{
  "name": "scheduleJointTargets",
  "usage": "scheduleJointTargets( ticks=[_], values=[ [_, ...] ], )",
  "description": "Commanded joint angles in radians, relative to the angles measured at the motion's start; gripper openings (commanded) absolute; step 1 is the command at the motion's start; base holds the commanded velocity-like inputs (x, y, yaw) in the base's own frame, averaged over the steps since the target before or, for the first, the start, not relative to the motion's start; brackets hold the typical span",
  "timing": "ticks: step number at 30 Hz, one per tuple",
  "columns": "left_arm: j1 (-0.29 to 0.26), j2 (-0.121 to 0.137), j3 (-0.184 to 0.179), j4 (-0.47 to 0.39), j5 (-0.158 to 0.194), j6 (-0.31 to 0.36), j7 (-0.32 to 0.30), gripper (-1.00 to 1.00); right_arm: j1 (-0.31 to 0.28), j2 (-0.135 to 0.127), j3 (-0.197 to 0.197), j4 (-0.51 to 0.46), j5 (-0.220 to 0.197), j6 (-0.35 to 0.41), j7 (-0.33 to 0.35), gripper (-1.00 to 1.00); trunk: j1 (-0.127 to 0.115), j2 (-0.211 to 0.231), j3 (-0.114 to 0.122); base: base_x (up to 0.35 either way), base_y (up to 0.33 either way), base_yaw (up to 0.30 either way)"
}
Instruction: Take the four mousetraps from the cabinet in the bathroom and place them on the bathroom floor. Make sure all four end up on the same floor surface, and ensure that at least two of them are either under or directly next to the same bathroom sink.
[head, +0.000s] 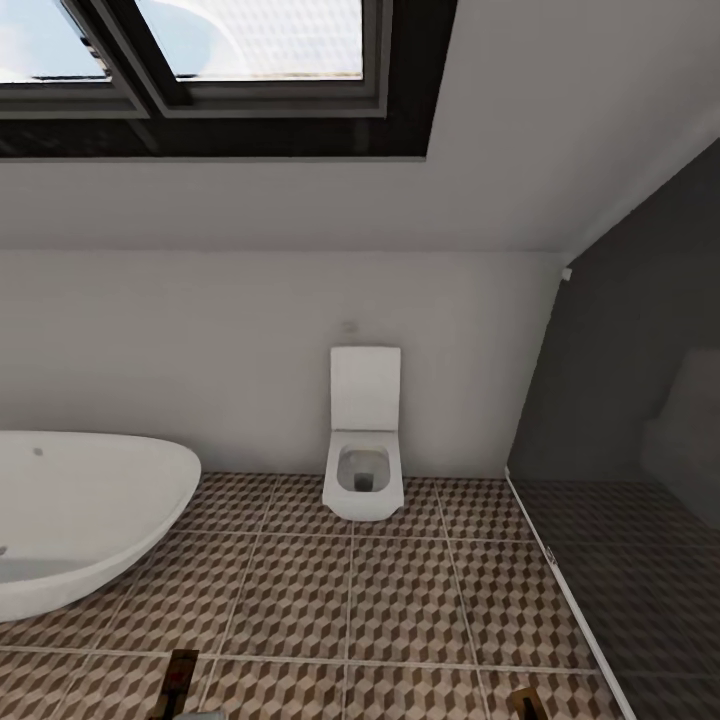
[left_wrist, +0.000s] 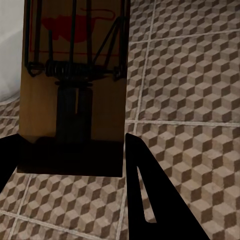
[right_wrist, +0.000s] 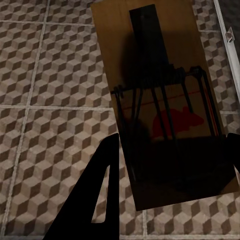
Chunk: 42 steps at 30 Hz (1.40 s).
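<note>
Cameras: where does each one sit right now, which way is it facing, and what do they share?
Head: on the head, facing the toilet, bathtub alongside; gripper tips at its lower edge.
Left wrist: along the left gripper, shut on a mousetrap above the bathroom floor.
Right wrist: along the right gripper, shut on another mousetrap.
Shared: the cube-pattern tiles.

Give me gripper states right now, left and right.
Left gripper: closed on a mousetrap, above the tiled floor.
Right gripper: closed on another mousetrap.
</note>
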Motion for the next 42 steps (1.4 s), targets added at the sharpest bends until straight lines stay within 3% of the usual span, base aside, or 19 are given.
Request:
scheduleJointTargets(
  ticks=[1, 10, 13, 15, 16, 18, 19, 20, 23, 24, 27, 29, 34, 40, 42],
  values=[
    [-0.001, -0.001, -0.008, 0.003, -0.001, -0.002, 0.009, -1.0, -0.001, -0.001, 0.008, 0.0, -0.009, -0.004, -0.004, -1.0, 0.001, -0.002, -0.002, 0.0, 0.0, 0.0],
    [-0.001, -0.001, -0.006, -0.001, -0.002, 0.002, 0.009, -1.0, -0.001, -0.001, 0.011, 0.0, -0.01, -0.003, 0.0, -1.0, 0.001, -0.002, -0.002, 0.0, 0.0, 0.0],
    [-0.001, -0.014, -0.004, -0.016, -0.002, 0.106, 0.01, -1.0, -0.001, -0.001, 0.01, -0.009, -0.01, 0.006, -0.001, -1.0, 0.001, -0.002, -0.002, 0.0, 0.0, 0.0],
    [-0.002, -0.02, -0.003, -0.067, -0.002, 0.299, 0.005, -1.0, -0.004, -0.001, 0.01, -0.035, -0.004, 0.043, -0.003, -1.0, 0.001, -0.002, -0.002, 0.0, 0.0, 0.0],
    [-0.002, -0.02, -0.003, -0.091, -0.002, 0.355, 0.001, -1.0, -0.005, -0.001, 0.01, -0.048, 0.0, 0.06, -0.004, -1.0, 0.001, -0.002, -0.002, 0.0, 0.0, 0.0],
    [-0.003, -0.004, -0.002, -0.23, -0.003, 0.57, -0.021, -1.0, -0.016, -0.001, 0.01, -0.133, 0.033, 0.166, -0.007, -1.0, 0.001, -0.002, -0.002, 0.0, 0.0, 0.0],
    [-0.003, 0.001, -0.002, -0.271, -0.003, 0.617, -0.025, -1.0, -0.02, -0.001, 0.01, -0.161, 0.045, 0.2, -0.009, -1.0, 0.001, -0.002, -0.002, 0.0, 0.0, 0.0],
    [-0.005, 0.012, 0.005, -0.391, -0.003, 0.741, -0.033, -1.0, -0.029, -0.001, 0.01, -0.25, 0.082, 0.304, -0.02, -1.0, 0.001, -0.002, -0.002, 0.0, 0.0, 0.0],
    [-0.017, 0.02, 0.081, -0.538, -0.004, 0.909, -0.037, -1.0, -0.067, -0.001, 0.01, -0.409, 0.131, 0.454, -0.066, -1.0, 0.001, -0.002, -0.002, 0.0, 0.0, 0.0],
    [-0.023, 0.021, 0.102, -0.551, -0.004, 0.926, -0.037, -1.0, -0.077, -0.001, 0.01, -0.429, 0.134, 0.47, -0.074, -1.0, 0.001, -0.002, -0.002, 0.0, 0.0, 0.0],
    [-0.105, 0.023, 0.232, -0.592, -0.007, 0.985, -0.04, -1.0, -0.172, 0.001, 0.01, -0.503, 0.144, 0.569, -0.109, -1.0, 0.001, -0.002, -0.002, 0.0, 0.0, 0.0],
    [-0.14, 0.025, 0.256, -0.597, -0.008, 0.997, -0.04, -1.0, -0.219, 0.009, 0.01, -0.514, 0.144, 0.622, -0.114, -1.0, 0.001, -0.002, -0.002, 0.0, 0.0, 0.0],
    [-0.227, 0.038, 0.279, -0.578, -0.009, 1.031, -0.039, -1.0, -0.295, 0.062, 0.008, -0.514, 0.15, 0.709, -0.123, -1.0, 0.001, -0.002, -0.002, 0.0, 0.0, 0.0],
    [-0.244, 0.033, 0.279, -0.534, -0.01, 1.037, -0.046, -1.0, -0.305, 0.09, 0.003, -0.484, 0.147, 0.721, -0.129, -1.0, 0.001, -0.002, -0.002, 0.0, 0.0, 0.0],
    [-0.245, 0.02, 0.277, -0.497, -0.01, 1.037, -0.05, -1.0, -0.306, 0.116, 0.002, -0.471, 0.145, 0.721, -0.133, -1.0, 0.001, -0.002, -0.002, 0.0, 0.0, 0.0]
  ],
)
